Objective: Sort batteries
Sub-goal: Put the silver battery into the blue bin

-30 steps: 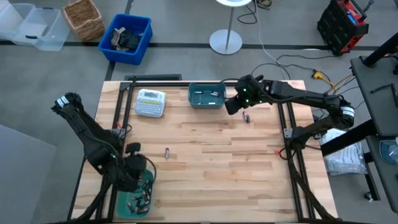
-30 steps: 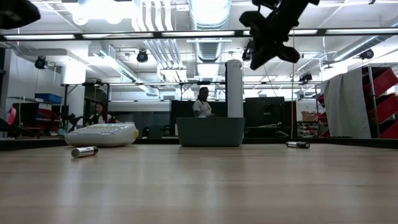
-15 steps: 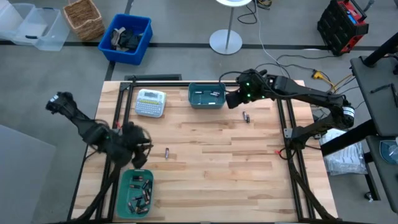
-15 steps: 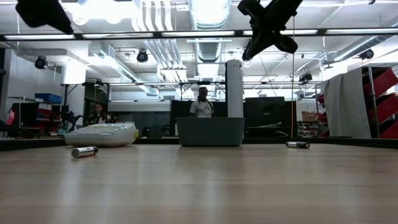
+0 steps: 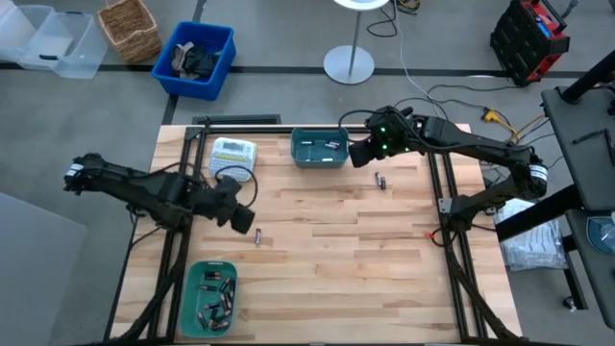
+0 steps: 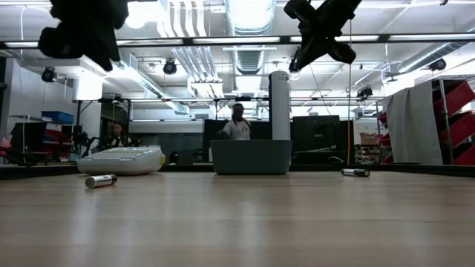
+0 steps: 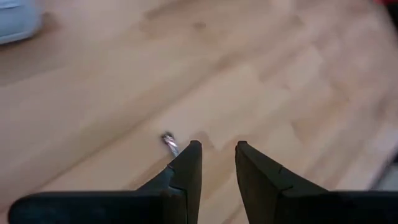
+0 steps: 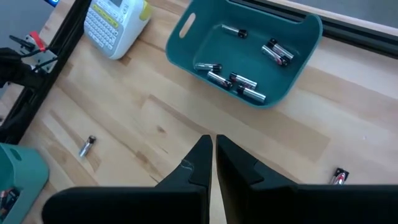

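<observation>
**Three loose batteries on the desk, both hands empty**

The left hand (image 5: 242,219) hangs above the desk's left-middle area, its fingers (image 7: 189,163) parted by a narrow gap with nothing between them. Just beside it, toward the desk's centre, one loose battery (image 5: 258,235) lies on the bare wood; in the left wrist view the same battery (image 7: 169,142) shows just past the fingertip.

The right hand (image 5: 359,154) hovers above the desk near the far edge, right beside the far teal bin (image 5: 319,149). Its fingers (image 8: 200,160) are pressed together and hold nothing. Two more loose batteries lie on the wood near this hand, toward the desk's right edge.

The far teal bin (image 8: 298,62) holds several batteries (image 8: 231,79). A second teal bin (image 5: 210,298) sits at the near left corner with many batteries inside. The white label-maker (image 5: 233,159) rests near the far left corner.
</observation>
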### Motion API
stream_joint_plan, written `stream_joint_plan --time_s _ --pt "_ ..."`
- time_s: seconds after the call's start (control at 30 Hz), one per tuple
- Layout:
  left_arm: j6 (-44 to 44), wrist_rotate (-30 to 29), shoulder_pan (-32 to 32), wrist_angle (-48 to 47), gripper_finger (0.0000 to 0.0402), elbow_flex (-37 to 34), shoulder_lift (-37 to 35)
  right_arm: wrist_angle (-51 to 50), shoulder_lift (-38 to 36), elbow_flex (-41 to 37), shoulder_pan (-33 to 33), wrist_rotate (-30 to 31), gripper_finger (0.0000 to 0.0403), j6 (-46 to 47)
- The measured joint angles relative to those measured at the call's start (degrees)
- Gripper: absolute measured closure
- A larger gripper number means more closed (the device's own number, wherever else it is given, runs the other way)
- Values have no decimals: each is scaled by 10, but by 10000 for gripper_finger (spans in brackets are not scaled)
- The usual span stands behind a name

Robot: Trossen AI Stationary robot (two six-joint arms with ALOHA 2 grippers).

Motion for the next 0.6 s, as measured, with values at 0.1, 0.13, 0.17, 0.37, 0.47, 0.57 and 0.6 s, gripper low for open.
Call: stream_joint_plan --time_s 0.1,0.13,0.17,0.37,0.47,0.57,0.6 --pt "-67 -29 21 -29 324 -6 12 0 0 0 0 0 390 -1" --pt "-91 -44 27 -35 324 -10 17 0 0 0 0 0 390 -1" --pt "-107 -55 33 -35 324 -13 22 0 0 0 0 0 390 -2" --pt "-136 -27 56 -7 316 -29 79 0 0 -2 0 0 390 -2" --pt "-136 -4 57 6 309 -29 118 1 0 -3 0 0 390 -2" --pt "-137 16 57 24 300 -29 152 0 0 -4 0 0 390 -3" --pt "-141 26 57 27 297 -29 163 0 0 -4 0 0 390 -3"
